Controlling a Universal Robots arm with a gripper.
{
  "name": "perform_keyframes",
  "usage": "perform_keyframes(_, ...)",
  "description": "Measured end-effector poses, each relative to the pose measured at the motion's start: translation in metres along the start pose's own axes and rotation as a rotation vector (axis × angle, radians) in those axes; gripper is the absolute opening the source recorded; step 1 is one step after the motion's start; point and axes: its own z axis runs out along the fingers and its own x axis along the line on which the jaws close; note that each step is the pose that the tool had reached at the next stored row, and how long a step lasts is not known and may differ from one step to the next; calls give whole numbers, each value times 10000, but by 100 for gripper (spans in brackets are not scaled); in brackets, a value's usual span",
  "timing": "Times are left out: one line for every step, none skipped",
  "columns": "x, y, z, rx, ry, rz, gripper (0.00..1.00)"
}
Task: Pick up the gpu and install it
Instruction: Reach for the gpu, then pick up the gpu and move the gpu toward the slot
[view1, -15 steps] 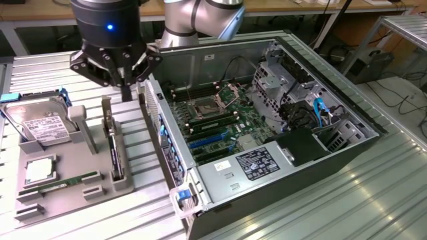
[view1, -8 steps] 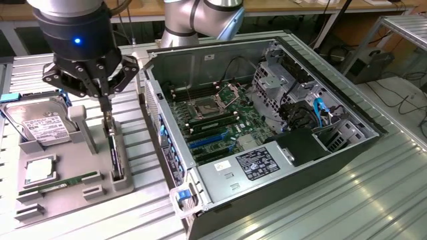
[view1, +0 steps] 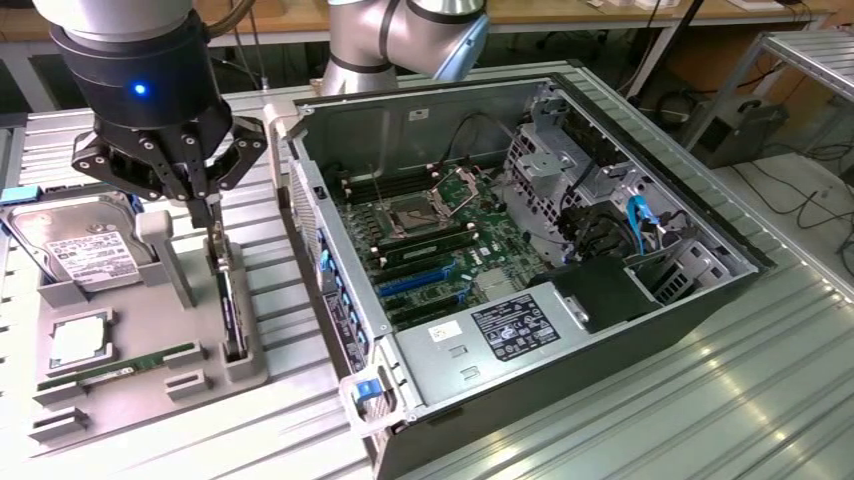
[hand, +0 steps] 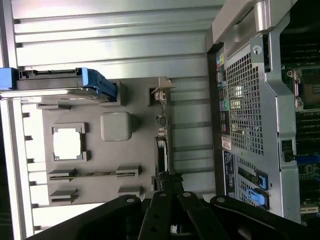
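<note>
ram stick (view1: 118, 365): lies in a slot at the near end of the gray tray (view1: 150, 315), which sits by the worktop (view1: 694, 400) edge on the exterior view's left.
processor chip (view1: 80, 340): flat in a square pocket, just behind the ram stick.
gpu (view1: 230, 305): stands on its edge in the long slot of the tray, on the side toward the computer case (view1: 534, 250).
claw (view1: 210, 225): narrow, closed on the upper edge of the gpu.
hard drive (view1: 83, 255): at the far end of the tray, near the claw.
computer case: open, in the middle of the worktop, motherboard (view1: 441, 240) visible.
</note>
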Motion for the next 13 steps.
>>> perform_keyframes(0, 0, 0, 0, 0, 0, 11)
perform_keyframes(0, 0, 0, 0, 0, 0, 11)
perform_keyframes(0, 0, 0, 0, 0, 0, 11)
perform_keyframes(0, 0, 0, 0, 0, 0, 11)
perform_keyframes(0, 0, 0, -1, 0, 0, 11)
perform_keyframes(0, 0, 0, 0, 0, 0, 11)
perform_keyframes(0, 0, 0, 0, 0, 0, 11)
perform_keyframes(0, 0, 0, 0, 0, 0, 11)
perform_keyframes(0, 0, 0, 0, 0, 0, 11)
perform_keyframes(0, 0, 0, 0, 0, 0, 17)
perform_keyframes(0, 0, 0, 0, 0, 0, 24)
perform_keyframes(0, 0, 0, 0, 0, 0, 30)
perform_keyframes(0, 0, 0, 0, 0, 0, 36)
